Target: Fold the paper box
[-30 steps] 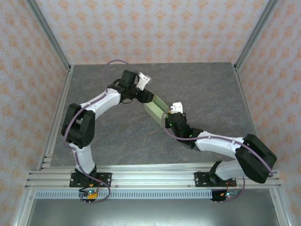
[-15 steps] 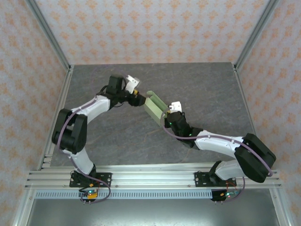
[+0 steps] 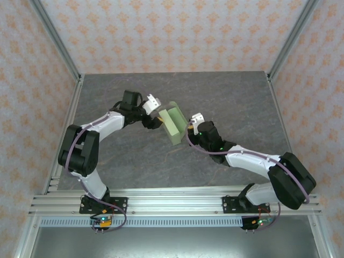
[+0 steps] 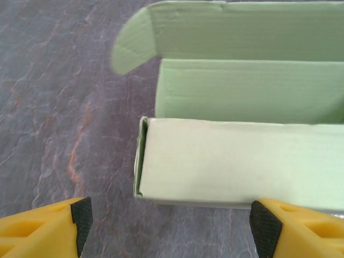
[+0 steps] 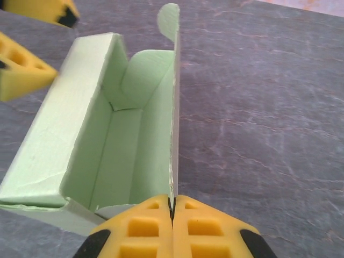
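- Pinching the tall panel (image 5: 173, 107) of the paper box (image 3: 173, 124) at its near end, the right gripper (image 5: 172, 207) has its yellow pads pressed flat together, with only the thin card between them.
- Left gripper (image 4: 171, 223) hangs spread wide just in front of the box's low long wall, one fingertip off to each side, touching nothing.
- Box rests mid-table (image 3: 242, 97) between the two grippers. It is an open trough with its long walls up, and a rounded flap (image 4: 131, 45) sticks out at one end of the tall panel.
- Handling, as a judgement: very light, thin pale-green card that is stiff only along its creases. A wall pushed mid-span will likely bow or spring back, and a hard squeeze could dent it. With so little weight it should slide on the grey stone-look surface when nudged, so one side needs anchoring.
- Best hold, I judge: a shallow pinch across a single wall, close to a folded corner. Flaps are better pressed near their fold line than at the tip.
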Robot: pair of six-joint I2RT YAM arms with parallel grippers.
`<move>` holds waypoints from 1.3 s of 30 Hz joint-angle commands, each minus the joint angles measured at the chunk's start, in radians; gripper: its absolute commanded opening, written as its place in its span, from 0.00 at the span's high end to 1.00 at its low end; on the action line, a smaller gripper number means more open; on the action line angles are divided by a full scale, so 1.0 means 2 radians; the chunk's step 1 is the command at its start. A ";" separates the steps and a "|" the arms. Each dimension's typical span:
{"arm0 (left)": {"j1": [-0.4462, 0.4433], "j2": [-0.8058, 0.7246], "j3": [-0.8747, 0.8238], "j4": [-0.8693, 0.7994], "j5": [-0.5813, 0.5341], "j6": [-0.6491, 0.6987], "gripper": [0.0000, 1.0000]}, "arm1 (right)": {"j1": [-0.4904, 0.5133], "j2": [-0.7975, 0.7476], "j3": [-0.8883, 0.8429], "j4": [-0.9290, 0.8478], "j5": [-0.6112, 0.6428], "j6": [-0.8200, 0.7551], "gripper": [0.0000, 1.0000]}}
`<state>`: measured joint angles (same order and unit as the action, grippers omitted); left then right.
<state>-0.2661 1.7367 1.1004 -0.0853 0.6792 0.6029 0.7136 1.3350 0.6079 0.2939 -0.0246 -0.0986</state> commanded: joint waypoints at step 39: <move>-0.097 0.153 0.186 -0.217 -0.165 -0.183 0.30 | -0.101 -0.017 0.017 -0.097 -0.077 0.299 0.36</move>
<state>-0.4629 2.0243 1.4673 -0.4412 0.4057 0.2798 0.5575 1.3247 0.6125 0.1802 -0.1917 0.3492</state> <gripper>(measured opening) 0.704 0.632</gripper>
